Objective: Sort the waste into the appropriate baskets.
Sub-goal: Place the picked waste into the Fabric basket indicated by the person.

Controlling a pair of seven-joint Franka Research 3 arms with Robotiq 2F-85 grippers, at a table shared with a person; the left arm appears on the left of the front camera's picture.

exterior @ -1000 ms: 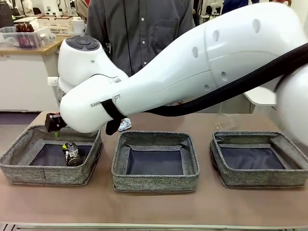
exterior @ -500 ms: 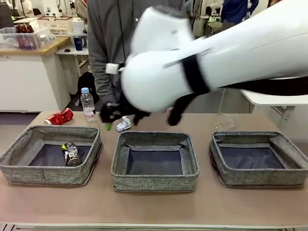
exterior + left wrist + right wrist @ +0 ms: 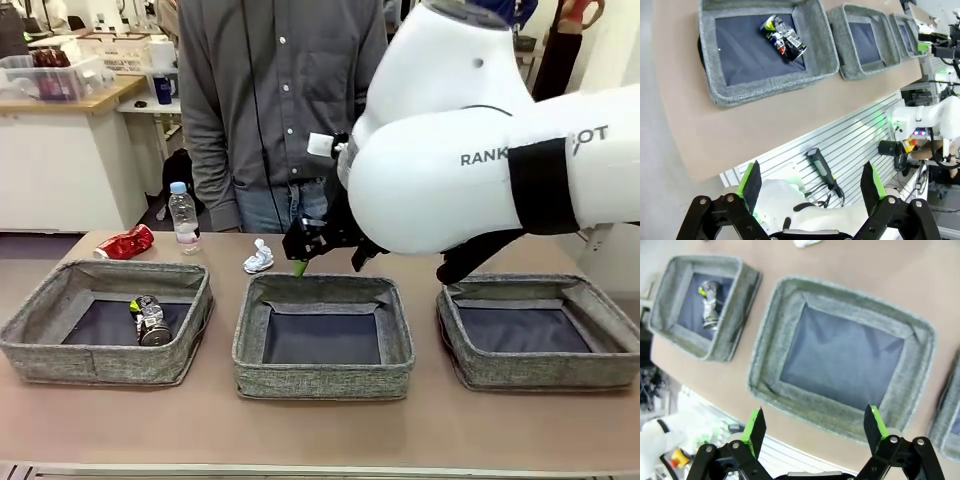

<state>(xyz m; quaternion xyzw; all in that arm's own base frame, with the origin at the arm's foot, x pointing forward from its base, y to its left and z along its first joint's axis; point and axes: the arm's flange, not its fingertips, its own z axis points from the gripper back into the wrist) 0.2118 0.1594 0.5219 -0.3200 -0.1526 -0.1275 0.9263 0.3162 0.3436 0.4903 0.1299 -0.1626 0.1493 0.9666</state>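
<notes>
Since the dark drink can lies in the lower-left grey woven basket, the black green-padded right gripper hangs spread and empty, seemingly free for the white paper wad

Left of the middle basket, we saw a dark can lying in its neighbour basket, with a paper wad, an upright bottle and a dented red can behind-left.

Front view across table; both wrist views down onto shared baskets

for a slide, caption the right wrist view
Open right gripper hovers over the middle basket; a dark drink can lies in the next basket
</notes>
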